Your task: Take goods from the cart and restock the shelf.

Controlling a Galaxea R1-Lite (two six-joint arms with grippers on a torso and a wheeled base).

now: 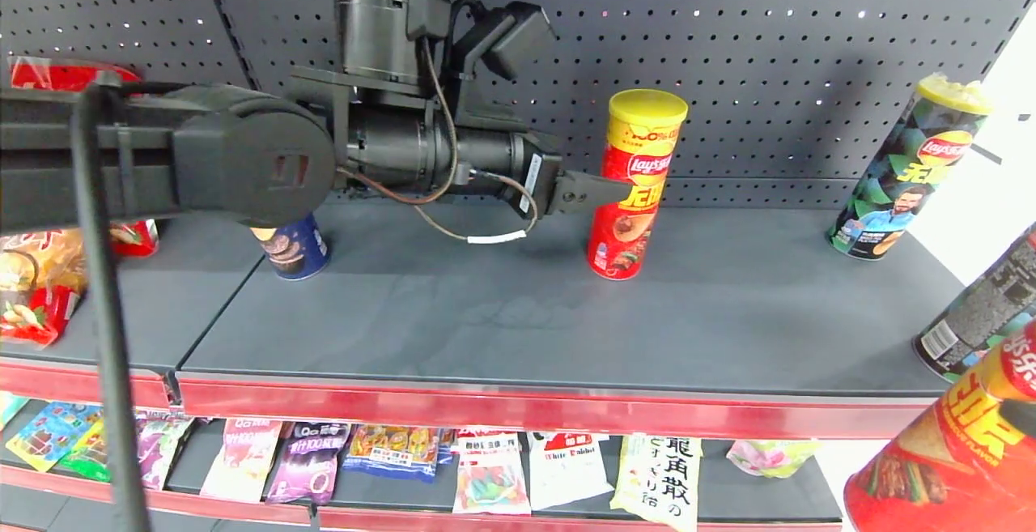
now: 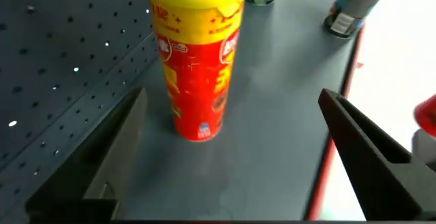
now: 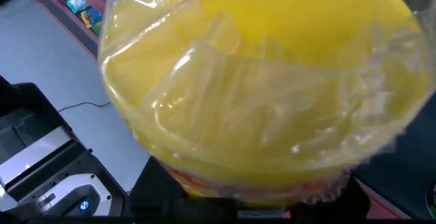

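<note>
A red chip can with a yellow lid point(image 1: 635, 184) stands upright near the back of the grey shelf point(image 1: 518, 313). My left gripper point(image 1: 603, 189) is level with the can's middle, just to its left. In the left wrist view the left gripper point(image 2: 233, 98) is open, and the can point(image 2: 197, 67) stands just beyond its dark fingers point(image 2: 361, 149), untouched. A second red chip can point(image 1: 963, 451) hangs tilted in front of the shelf at the lower right. Its film-wrapped yellow lid point(image 3: 272, 81) sits close to the right wrist camera. My right gripper point(image 1: 1021, 417) is shut on it, mostly hidden.
A green chip can point(image 1: 906, 168) stands at the back right and a black can point(image 1: 983, 305) at the right front edge. A blue cup point(image 1: 295, 247) sits behind my left arm, with snack bags point(image 1: 36, 281) at the far left. The lower shelf point(image 1: 728, 491) holds several snack packets.
</note>
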